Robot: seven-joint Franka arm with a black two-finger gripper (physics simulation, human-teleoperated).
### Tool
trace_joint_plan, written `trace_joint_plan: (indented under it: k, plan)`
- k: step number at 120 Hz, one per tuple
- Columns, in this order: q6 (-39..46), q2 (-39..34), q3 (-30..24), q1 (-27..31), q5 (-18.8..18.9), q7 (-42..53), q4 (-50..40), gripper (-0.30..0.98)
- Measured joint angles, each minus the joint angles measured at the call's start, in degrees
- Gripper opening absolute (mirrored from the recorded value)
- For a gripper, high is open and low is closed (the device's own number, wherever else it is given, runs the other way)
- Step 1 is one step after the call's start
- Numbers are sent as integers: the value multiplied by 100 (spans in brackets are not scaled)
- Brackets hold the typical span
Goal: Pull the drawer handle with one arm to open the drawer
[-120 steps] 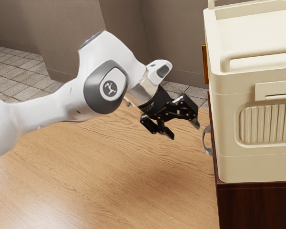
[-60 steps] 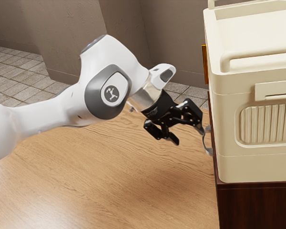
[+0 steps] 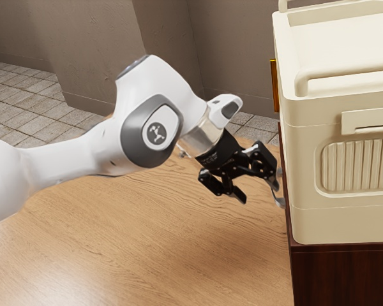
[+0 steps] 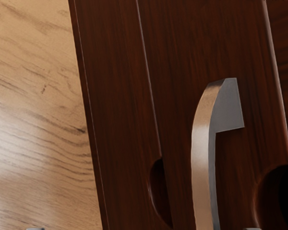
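Black gripper (image 3: 263,196): at the end of the white arm (image 3: 70,156), tilted down toward the exterior view's right, fingers spread wide and clamped on nothing.
Silver handle (image 3: 280,200): on the side of the dark wood cabinet (image 3: 341,277) that faces the arm, partly hidden by the nearer of the two fingers; whether they touch, I cannot tell.
Cream case (image 3: 306,150): upright on top of the cabinet, with a ribbed panel (image 3: 360,166) on its side.
Pale wood table (image 3: 147,239): beneath the arm, reaching up to the cabinet.
Gold-coloured piece (image 3: 274,86): upright, beside the case.
Background: grey-brown wall (image 3: 239,38) and tiled floor (image 3: 19,95).
Wrist view, drawer front (image 4: 192,52): reddish-brown, a thin pale line along each side, the handle standing out from it in a curve.
Wrist view, fingertips (image 4: 253,229): well apart, the handle in the span between them, much closer to one.
Rounded recesses (image 4: 161,191): two, dark, one on either side of the handle.
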Motion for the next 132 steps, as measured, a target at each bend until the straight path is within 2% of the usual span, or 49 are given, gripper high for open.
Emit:
trace_joint_plan:
  k: [14,106,132]
  plan:
    - [12,12,0,5,-2,-12,5,49]
    - [13,-155,46,-32,28,-68,-146,0]
    - [0,-208,67,-27,94,-136,-189,-7]
